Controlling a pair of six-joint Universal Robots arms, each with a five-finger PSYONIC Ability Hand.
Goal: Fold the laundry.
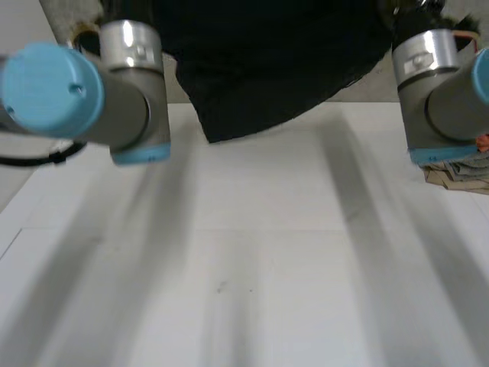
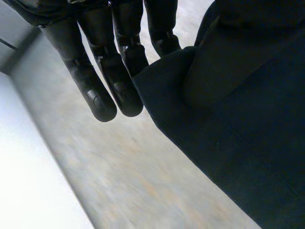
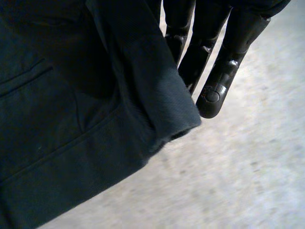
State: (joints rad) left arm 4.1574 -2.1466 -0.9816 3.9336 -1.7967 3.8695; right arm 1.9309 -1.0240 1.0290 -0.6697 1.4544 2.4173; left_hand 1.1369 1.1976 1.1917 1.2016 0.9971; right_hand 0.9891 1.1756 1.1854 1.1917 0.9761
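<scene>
Dark garment (image 1: 283, 61) | unfolded, held up at the far edge of the white table (image 1: 252, 252) | left hand (image 2: 102, 71): straight fingers pinching one edge | right hand (image 3: 214, 62): grasping a corner | judged: no fold made, all folding remains.

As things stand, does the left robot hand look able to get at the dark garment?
Probably yes: the dark garment lies right against the left robot hand, with nothing between them.
</scene>
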